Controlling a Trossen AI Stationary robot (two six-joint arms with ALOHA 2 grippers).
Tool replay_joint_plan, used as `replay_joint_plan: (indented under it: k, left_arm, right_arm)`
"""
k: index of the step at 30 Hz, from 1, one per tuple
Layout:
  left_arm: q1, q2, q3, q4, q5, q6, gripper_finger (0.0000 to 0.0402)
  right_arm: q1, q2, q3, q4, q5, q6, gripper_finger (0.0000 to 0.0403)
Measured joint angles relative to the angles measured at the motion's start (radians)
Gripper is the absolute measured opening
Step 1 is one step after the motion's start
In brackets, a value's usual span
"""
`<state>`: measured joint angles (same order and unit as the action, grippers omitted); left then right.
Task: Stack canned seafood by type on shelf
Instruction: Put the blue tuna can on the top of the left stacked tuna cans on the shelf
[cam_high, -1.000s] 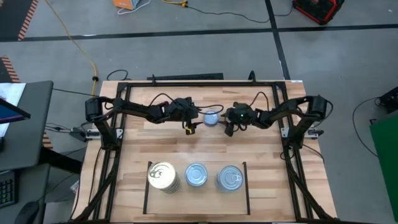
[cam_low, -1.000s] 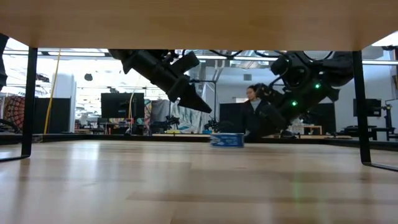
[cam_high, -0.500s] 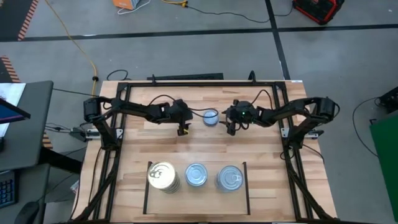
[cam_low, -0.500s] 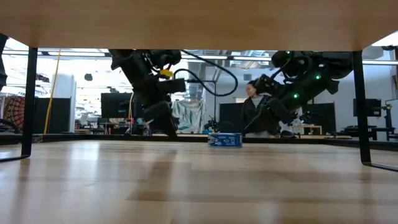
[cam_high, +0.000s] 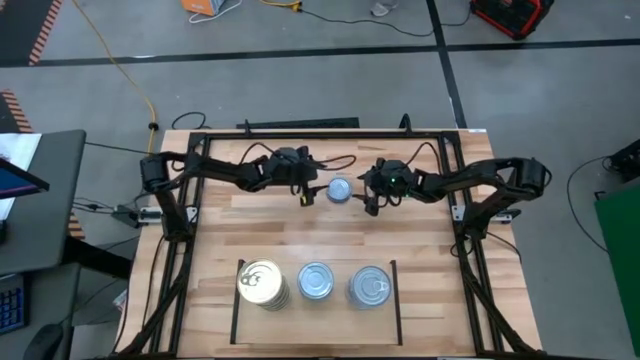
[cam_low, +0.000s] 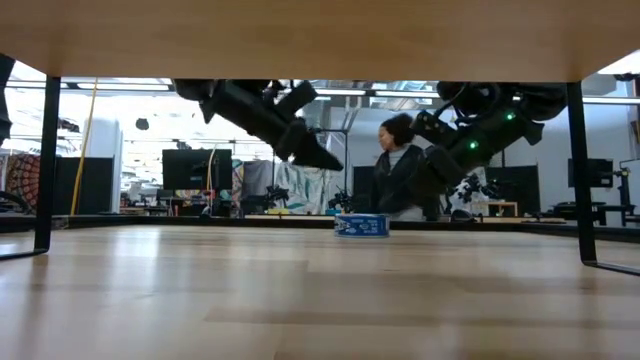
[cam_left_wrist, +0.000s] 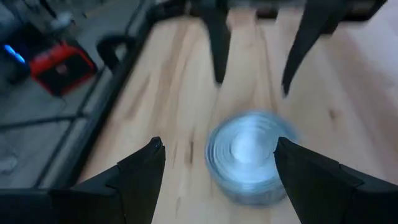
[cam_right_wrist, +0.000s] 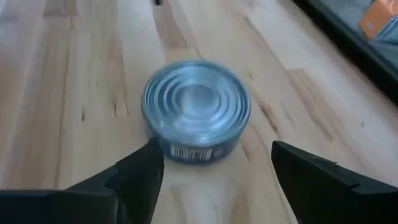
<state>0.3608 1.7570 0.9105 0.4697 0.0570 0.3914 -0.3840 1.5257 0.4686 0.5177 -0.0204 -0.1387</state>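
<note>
One silver-topped can with blue sides (cam_high: 340, 189) stands on its base on the bare wood at the far middle of the table, and also shows in the low view (cam_low: 362, 225). My left gripper (cam_high: 308, 197) is open just left of it and above table height; the can (cam_left_wrist: 249, 155) sits ahead of its fingers. My right gripper (cam_high: 371, 201) is open just right of the can (cam_right_wrist: 196, 109) and clear of it. On the shelf (cam_high: 316, 322) near the front stand three stacks: a gold-topped one (cam_high: 262, 283) and two silver-topped ones (cam_high: 316, 281) (cam_high: 370, 286).
A black metal frame (cam_high: 300, 134) runs round the table's far and side edges, and the shelf's legs show in the low view. A wide strip of bare wood lies between the lone can and the shelf. A person (cam_low: 398, 180) is in the room beyond the table.
My left gripper swung toward the table's left edge and dipped, then came back up beside the can. My right gripper rose a little next to the can. The can stayed where it was.
</note>
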Motion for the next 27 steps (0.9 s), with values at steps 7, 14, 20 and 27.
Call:
replay_joint_plan:
  k: [7,14,20,27]
  left_arm:
    - [0.027,0.08,-0.003,0.008,0.044,-0.052,0.0288]
    - [0.019,0.015,-0.001,-0.139,0.018,-0.077,0.0288]
    - [0.038,0.022,-0.061,-0.121,0.045,-0.088,0.0288]
    - [0.017,0.094,-0.068,-0.039,0.077,-0.064,0.0288]
  right_arm:
    - [-0.043,-0.077,0.0,-0.168,0.002,0.043,0.0325]
    - [-0.048,-0.09,0.0,-0.182,-0.069,0.064,0.0325]
    - [-0.048,0.022,0.0,-0.054,-0.141,0.035,0.0325]
    - [-0.054,0.153,0.031,0.011,-0.17,0.019,0.0324]
